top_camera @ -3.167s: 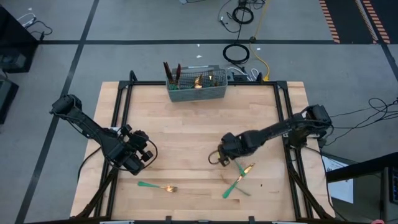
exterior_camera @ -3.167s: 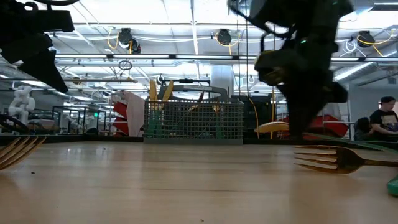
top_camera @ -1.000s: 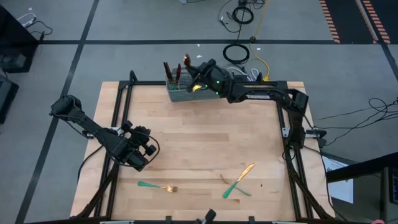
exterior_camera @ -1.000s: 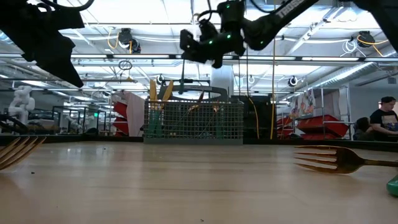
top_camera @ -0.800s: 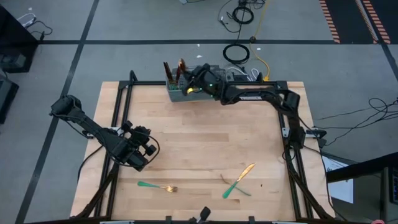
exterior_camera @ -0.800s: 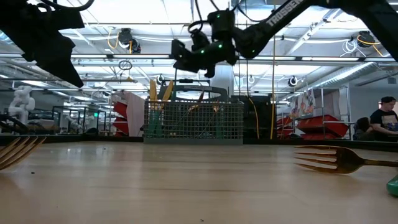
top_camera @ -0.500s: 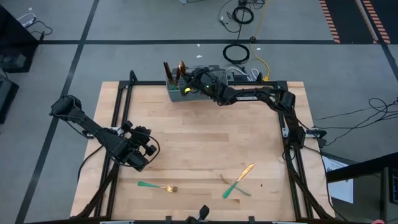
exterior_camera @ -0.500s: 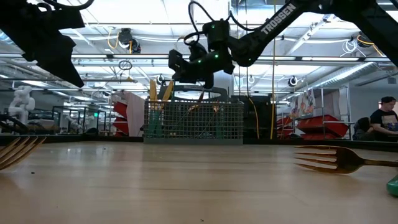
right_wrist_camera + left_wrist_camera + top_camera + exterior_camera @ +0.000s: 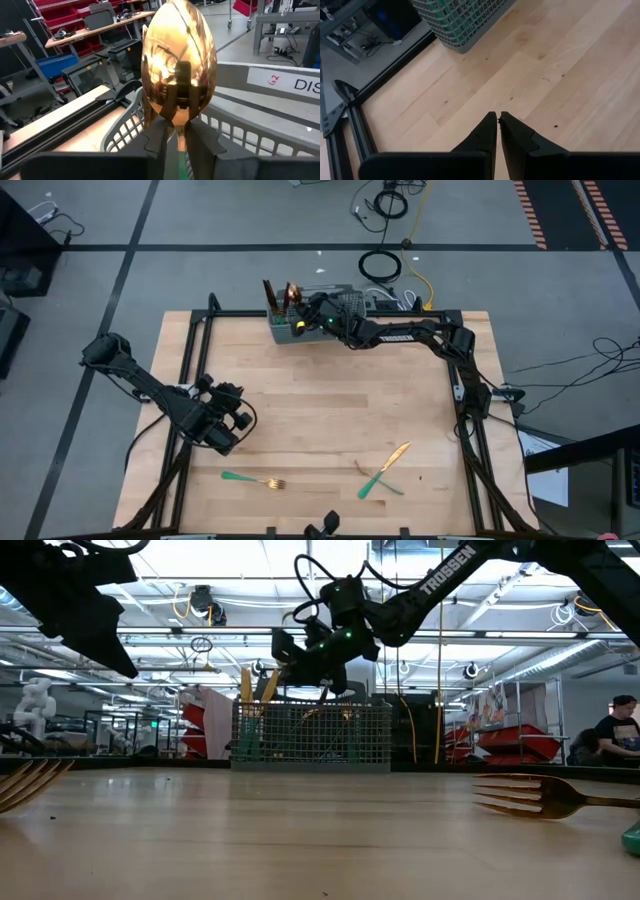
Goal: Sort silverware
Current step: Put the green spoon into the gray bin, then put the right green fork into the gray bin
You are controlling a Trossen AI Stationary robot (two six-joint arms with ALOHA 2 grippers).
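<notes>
A grey wire-mesh caddy (image 9: 288,335) stands at the table's far edge, with several pieces of silverware upright in it. My right gripper (image 9: 296,308) reaches over its left end and is shut on a spoon. The spoon's gold bowl (image 9: 179,62) stands upright just past the fingers. My left gripper (image 9: 498,116) hangs shut and empty over the table's left side (image 9: 228,442). A gold fork with a teal handle (image 9: 255,480) lies flat near the front edge. Two more pieces (image 9: 385,470) lie crossed at the front right. My right gripper pinches the spoon's neck (image 9: 178,134), just under the gold bowl, between its two fingers (image 9: 156,137). The fingers come nearly level from the table's right and lie across the spoon. The spoon stands upright, bowl up, over the caddy's rim (image 9: 125,125); the fingers hide its handle.
In the low view the caddy (image 9: 310,735) stands behind a fork head at the right (image 9: 535,797) and fork tines at the left edge (image 9: 25,782). The left wrist view shows the caddy's corner (image 9: 460,20). Bare wood lies across the table's middle (image 9: 320,400).
My right gripper has gone up and toward the caddy's left end with the spoon, rolling its wrist. The spoon's bowl now stands upright just above the caddy's rim.
</notes>
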